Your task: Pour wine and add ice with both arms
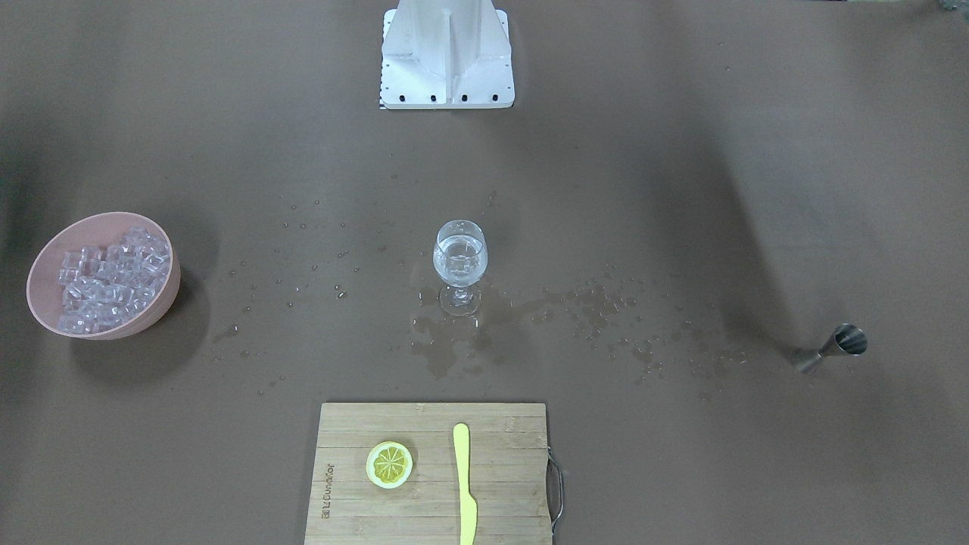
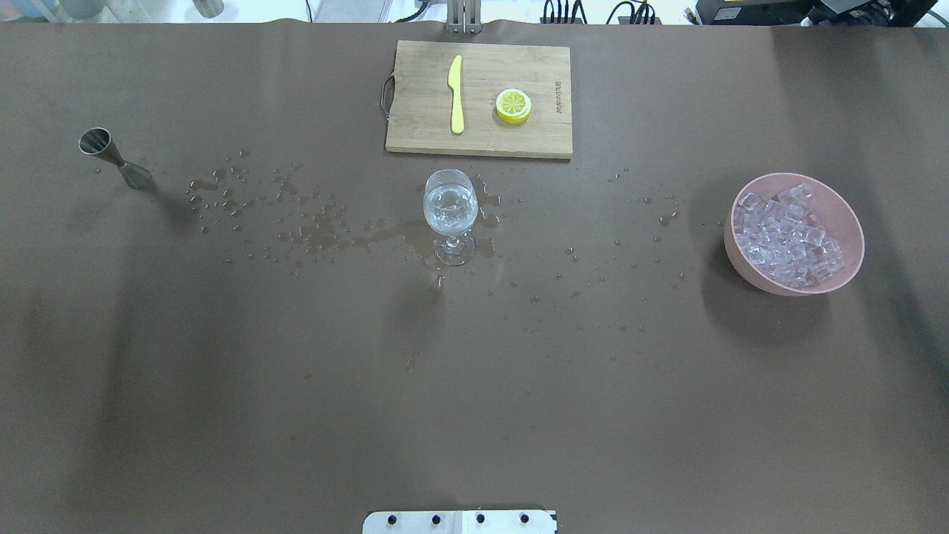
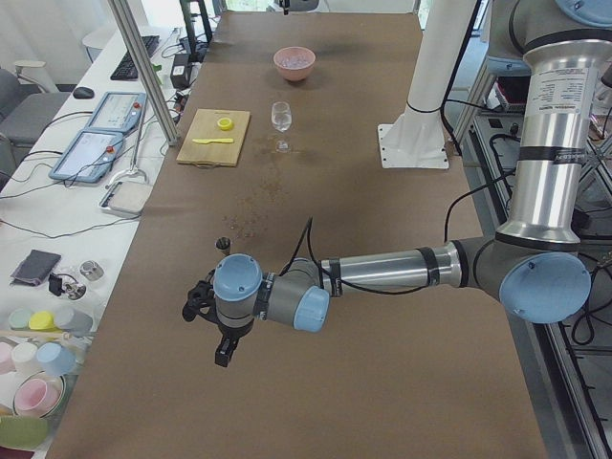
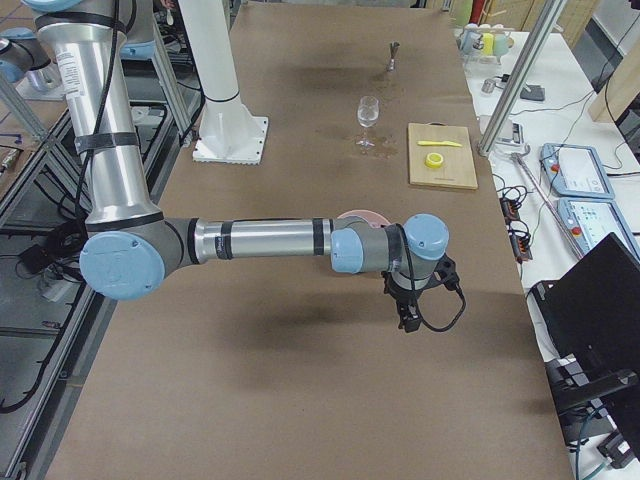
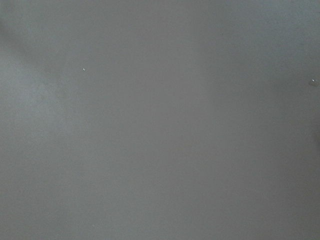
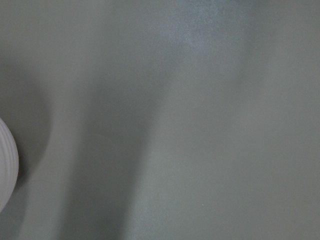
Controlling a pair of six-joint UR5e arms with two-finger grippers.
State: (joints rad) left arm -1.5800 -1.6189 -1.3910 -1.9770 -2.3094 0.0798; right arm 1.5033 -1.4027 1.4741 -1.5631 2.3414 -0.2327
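A stemmed glass (image 1: 459, 265) stands mid-table, with clear wine (image 2: 449, 206) in its bowl. A pink bowl (image 1: 168, 291) full of ice cubes (image 1: 113, 276) sits on my right side, also in the overhead view (image 2: 741, 267). A steel jigger (image 2: 111, 156) stands on my left side. My left gripper (image 3: 223, 356) hangs over bare table, short of the jigger (image 3: 223, 245); I cannot tell if it is open. My right gripper (image 4: 408, 322) hangs near the bowl; I cannot tell its state either. Neither arm shows in the overhead or front views.
A wooden cutting board (image 1: 431, 515) with a lemon slice (image 1: 390, 464) and a yellow knife (image 1: 464, 484) lies beyond the glass. Water drops and a puddle (image 1: 447, 348) spread around the glass. The white base (image 1: 447, 53) stands at my side of the table.
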